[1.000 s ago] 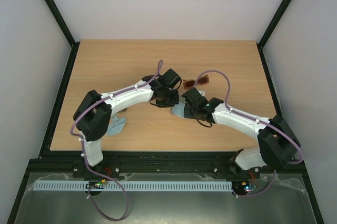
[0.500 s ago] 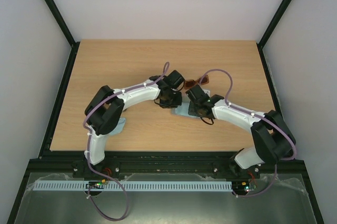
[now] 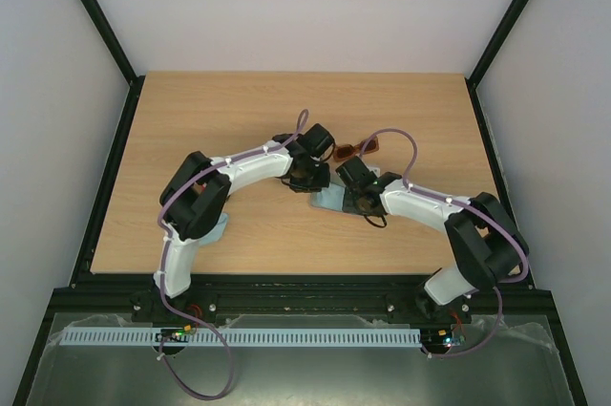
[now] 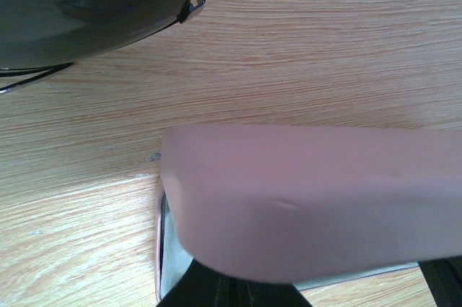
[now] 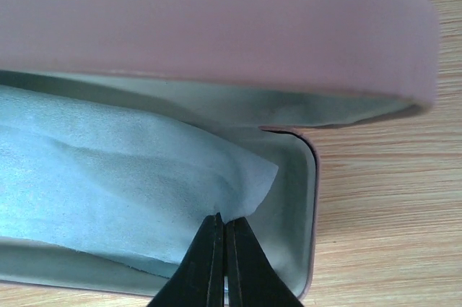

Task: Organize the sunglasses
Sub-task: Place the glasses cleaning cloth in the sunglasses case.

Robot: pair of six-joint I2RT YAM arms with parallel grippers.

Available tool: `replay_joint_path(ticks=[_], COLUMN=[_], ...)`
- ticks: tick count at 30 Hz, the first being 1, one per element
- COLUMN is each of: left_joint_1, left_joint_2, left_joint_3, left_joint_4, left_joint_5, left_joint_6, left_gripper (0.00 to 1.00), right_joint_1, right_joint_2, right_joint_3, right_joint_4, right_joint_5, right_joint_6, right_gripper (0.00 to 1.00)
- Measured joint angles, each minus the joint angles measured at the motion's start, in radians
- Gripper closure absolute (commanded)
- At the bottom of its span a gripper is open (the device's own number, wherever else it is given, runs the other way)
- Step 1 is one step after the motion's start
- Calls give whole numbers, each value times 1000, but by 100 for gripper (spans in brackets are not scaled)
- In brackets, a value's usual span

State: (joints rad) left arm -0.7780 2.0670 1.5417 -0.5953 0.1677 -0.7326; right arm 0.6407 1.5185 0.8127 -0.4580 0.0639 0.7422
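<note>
**Both arms close in on the open pink case**

Over the last second both arms have come down lower, and their wrists still crowd together at the middle of the desk (image 3: 210, 119), over the pink case (image 5: 307, 177). The right end effector (image 5: 221, 224) is clenched, its tips pinching the edge of the blue cloth (image 5: 108, 170) that lies in the case under the raised lid. The left end effector (image 4: 232, 289) is also clenched, low at the case's rim; whether it grips that rim cannot be told.

Neither pair is stowed. The wire-framed aviator (image 4: 79, 3) lies on the desk just beyond the lid. The reddish-brown sunglasses (image 3: 359, 149) sit unmoved just behind the two wrists. The work looks to be preparing the case, so the organizing itself seems barely begun.
</note>
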Motion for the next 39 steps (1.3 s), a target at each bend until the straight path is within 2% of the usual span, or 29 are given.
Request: replay_joint_path(ticks=[8, 21, 32, 39], left_joint_1=[1, 0, 0, 0], left_joint_2=[1, -87, -89, -39], left_joint_3=[2, 2, 2, 13], left_joint_4=[-3, -53, -72, -69], left_joint_5=[0, 0, 14, 16], left_joint_6=[11, 12, 16, 19], left_gripper=[98, 98, 98, 98], right_joint_1=[0, 0, 0, 0], right_joint_2=[-4, -127, -129, -80], right_joint_3=[-2, 44, 42, 42], right_joint_4=[-2, -55, -92, -89], right_joint_5=[3, -25, -48, -31], right_joint_6=[-6, -23, -38, -39], right_gripper=[99, 99, 99, 99])
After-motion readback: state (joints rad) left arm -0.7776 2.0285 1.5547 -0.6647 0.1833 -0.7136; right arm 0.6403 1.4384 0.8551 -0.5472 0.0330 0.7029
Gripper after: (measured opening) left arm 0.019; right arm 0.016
